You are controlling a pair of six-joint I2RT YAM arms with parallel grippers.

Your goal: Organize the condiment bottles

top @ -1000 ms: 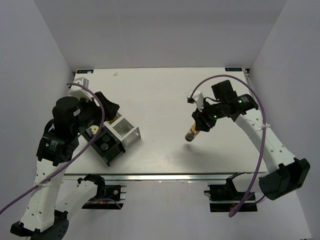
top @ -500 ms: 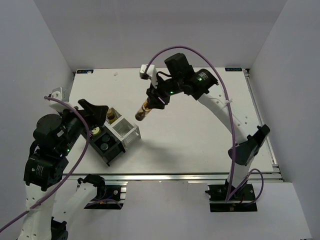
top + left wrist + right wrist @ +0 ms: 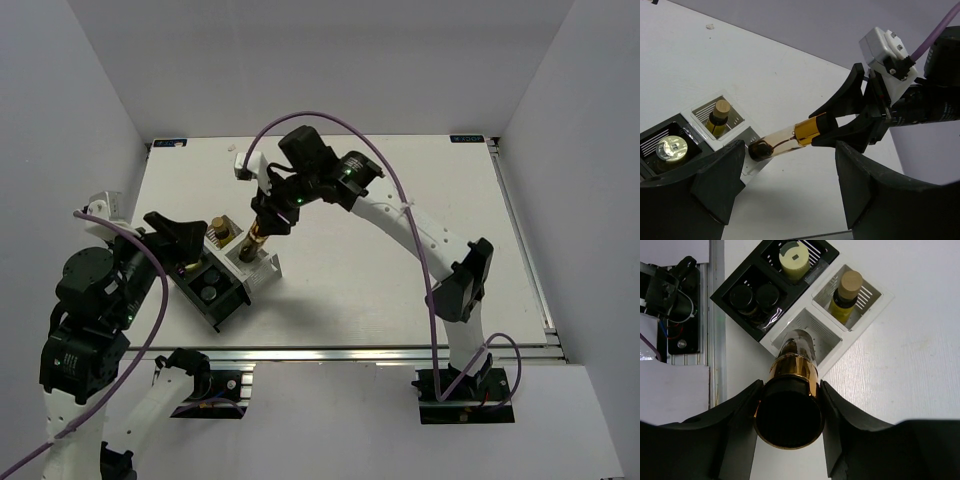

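Note:
My right gripper (image 3: pixel 268 218) is shut on the dark cap end of a bottle with a gold-yellow band (image 3: pixel 257 237). It holds the bottle tilted, base down, over the empty clear compartment (image 3: pixel 816 342) of the rack (image 3: pixel 218 297). The bottle also shows in the right wrist view (image 3: pixel 792 365) and the left wrist view (image 3: pixel 790 140). In the rack stand two dark bottles with black caps (image 3: pixel 754 295), a cream-white bottle (image 3: pixel 792 262) and a yellow-label bottle with a tan cap (image 3: pixel 846 294). My left gripper (image 3: pixel 790 200) is open and empty, just left of the rack (image 3: pixel 188 238).
The rack sits near the table's front left corner, close to the metal front rail (image 3: pixel 330 352). A small white scrap (image 3: pixel 232 148) lies at the back edge. The right arm (image 3: pixel 400 215) reaches across the middle of the table. White walls enclose three sides.
My right arm has carried the bottle from the table's right middle leftwards to above the rack. My left arm has drawn back a little to the left, away from the rack.

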